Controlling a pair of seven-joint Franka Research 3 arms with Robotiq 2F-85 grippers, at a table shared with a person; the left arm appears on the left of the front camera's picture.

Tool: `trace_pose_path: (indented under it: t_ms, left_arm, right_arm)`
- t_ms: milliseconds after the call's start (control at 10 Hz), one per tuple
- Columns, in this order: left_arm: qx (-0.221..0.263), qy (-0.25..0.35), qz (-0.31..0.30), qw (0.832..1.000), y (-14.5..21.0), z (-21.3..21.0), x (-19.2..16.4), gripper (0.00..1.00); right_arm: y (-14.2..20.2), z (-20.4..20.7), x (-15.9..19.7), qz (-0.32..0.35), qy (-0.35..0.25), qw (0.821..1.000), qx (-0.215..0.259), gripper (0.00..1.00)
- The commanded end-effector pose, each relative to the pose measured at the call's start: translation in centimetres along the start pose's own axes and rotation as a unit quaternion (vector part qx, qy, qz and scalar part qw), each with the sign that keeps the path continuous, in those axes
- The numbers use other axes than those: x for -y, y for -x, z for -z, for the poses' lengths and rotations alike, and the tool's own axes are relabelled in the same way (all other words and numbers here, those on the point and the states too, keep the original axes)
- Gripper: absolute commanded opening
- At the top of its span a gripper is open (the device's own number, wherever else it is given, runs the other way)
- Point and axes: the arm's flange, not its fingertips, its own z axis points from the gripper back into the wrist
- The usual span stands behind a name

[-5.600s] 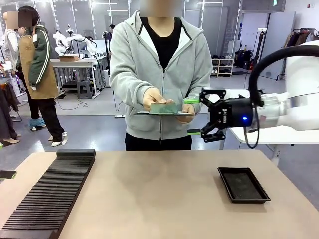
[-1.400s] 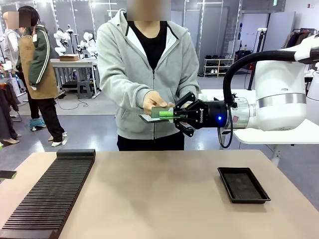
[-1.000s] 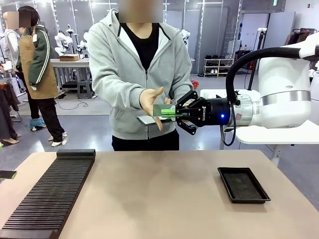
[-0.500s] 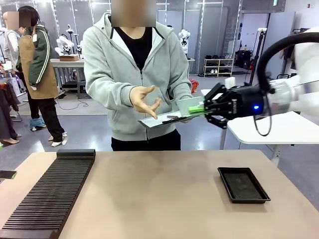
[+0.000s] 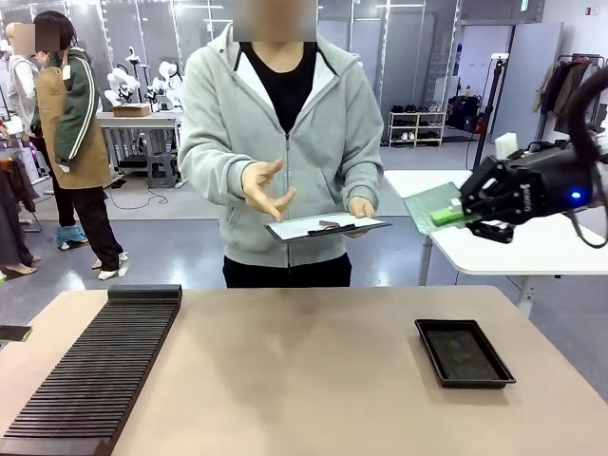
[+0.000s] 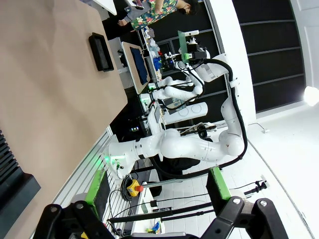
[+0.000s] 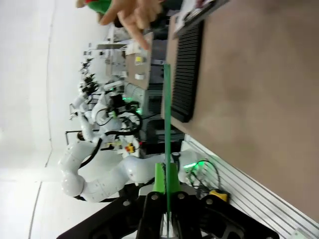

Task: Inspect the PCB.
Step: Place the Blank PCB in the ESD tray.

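I had the PCB (image 5: 435,205) clamped edgewise in my right jaws (image 5: 463,213), aloft beyond the worktop (image 5: 304,380) beside the person's clipboard (image 5: 327,226), left jaws (image 6: 154,209) apart and empty; next, I judged, came presenting its face for checking.

Your right gripper (image 5: 454,215) is pulling the PCB (image 5: 432,205) away right, off the person's clipboard (image 5: 323,226); their free hand (image 5: 263,189) is lifting, palm open.
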Motion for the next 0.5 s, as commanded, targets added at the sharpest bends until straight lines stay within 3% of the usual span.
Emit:
trace_pose_path:
  t_ms: [0, 100, 400]
  left_arm:
    - [0.001, -0.004, 0.000, 1.000, 0.0, 0.0, 0.1, 1.00]
    - [0.001, -0.004, 0.000, 1.000, 0.0, 0.0, 0.1, 1.00]
    - [0.001, -0.004, 0.000, 1.000, 0.0, 0.0, 0.1, 1.00]
  right_arm:
    - [-0.6, -2.3, 0.7, 0.007, 0.051, 0.999, 0.006, 0.02]
    - [-0.6, -3.2, 1.4, -0.002, 0.097, 0.995, 0.011, 0.02]
    - [0.1, -4.0, 2.0, 0.004, 0.127, 0.992, 0.023, 0.02]
